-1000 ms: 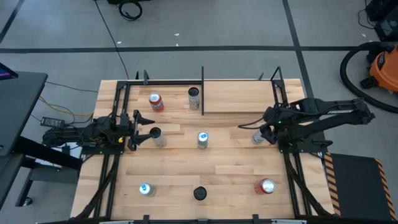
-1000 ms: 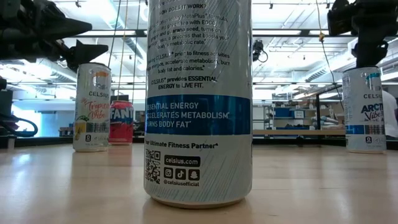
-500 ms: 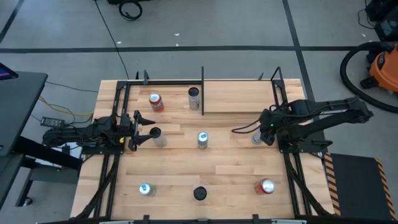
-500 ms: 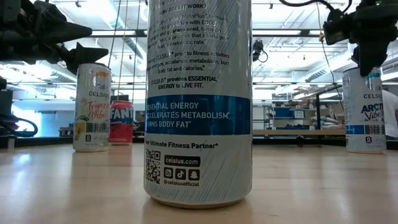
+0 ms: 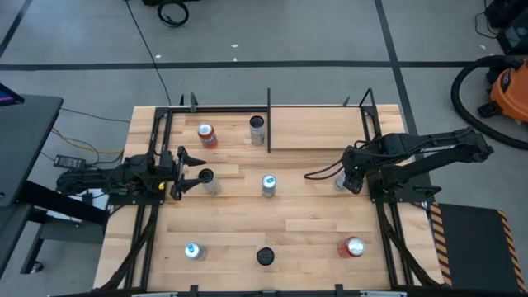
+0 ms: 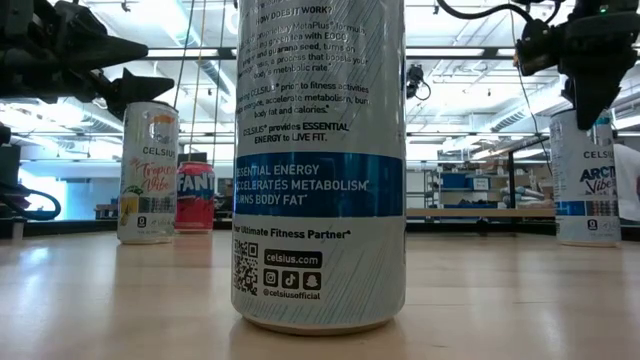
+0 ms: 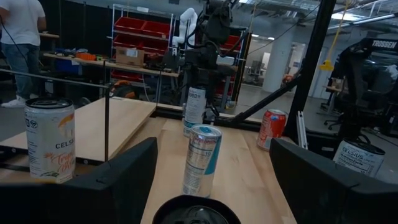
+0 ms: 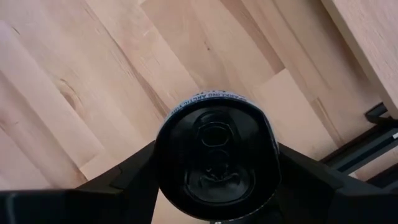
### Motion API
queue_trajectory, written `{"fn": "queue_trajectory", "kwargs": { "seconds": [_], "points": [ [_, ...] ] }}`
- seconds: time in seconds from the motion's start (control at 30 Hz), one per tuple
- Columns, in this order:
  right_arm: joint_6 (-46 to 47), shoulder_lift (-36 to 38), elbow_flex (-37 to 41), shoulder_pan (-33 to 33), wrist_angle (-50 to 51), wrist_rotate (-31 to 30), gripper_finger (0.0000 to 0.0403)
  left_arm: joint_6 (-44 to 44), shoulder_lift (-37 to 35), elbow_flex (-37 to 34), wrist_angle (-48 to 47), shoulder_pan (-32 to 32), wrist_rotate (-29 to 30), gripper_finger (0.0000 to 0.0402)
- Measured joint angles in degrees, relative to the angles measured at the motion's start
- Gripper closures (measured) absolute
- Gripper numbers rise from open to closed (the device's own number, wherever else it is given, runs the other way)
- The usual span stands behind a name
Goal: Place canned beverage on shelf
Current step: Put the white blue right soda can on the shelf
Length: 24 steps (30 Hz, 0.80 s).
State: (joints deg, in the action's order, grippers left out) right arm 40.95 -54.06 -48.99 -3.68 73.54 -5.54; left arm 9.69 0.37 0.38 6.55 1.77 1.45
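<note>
Right gripper [image 5: 342,182] straddles my can [image 8: 216,163] on the table just below the shelf [image 5: 318,129]; fingers flank it, but I can't tell if they're clamped. Lifting and placing remain.

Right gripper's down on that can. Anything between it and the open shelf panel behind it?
Nothing visible. The can under the right gripper stands on bare tabletop, and the planks between it and the shelf are clear. A black-topped can stands by the shelf's divider rod, off to the side.

Orange vacuum [image 5: 503,89] on floor, red-binned rack [image 7: 144,31], person [image 7: 22,37] standing
</note>
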Motion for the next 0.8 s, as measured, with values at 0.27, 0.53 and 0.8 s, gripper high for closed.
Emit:
{"fn": "queue_trajectory", "kwargs": {
  "seconds": [0.27, 0.53, 0.8],
  "points": [
    [-2.05, -0.09, -1.88, 1.70, 0.50, -0.44, 0.0139, 0.00, 0.01, 0.00, 0.00, -0.01, 0.02, 0.0088],
    [-6.59, -0.26, -5.00, 6.18, 0.90, -0.42, 0.0135, -0.50, 0.00, 0.00, 0.00, 0.00, 0.02, 0.0088],
    [-15.09, -2.77, -11.17, 14.11, 3.56, -0.41, 0.0135, -0.50, 0.00, -0.02, -0.04, 0.01, 0.02, 0.0088]
  ]
}}
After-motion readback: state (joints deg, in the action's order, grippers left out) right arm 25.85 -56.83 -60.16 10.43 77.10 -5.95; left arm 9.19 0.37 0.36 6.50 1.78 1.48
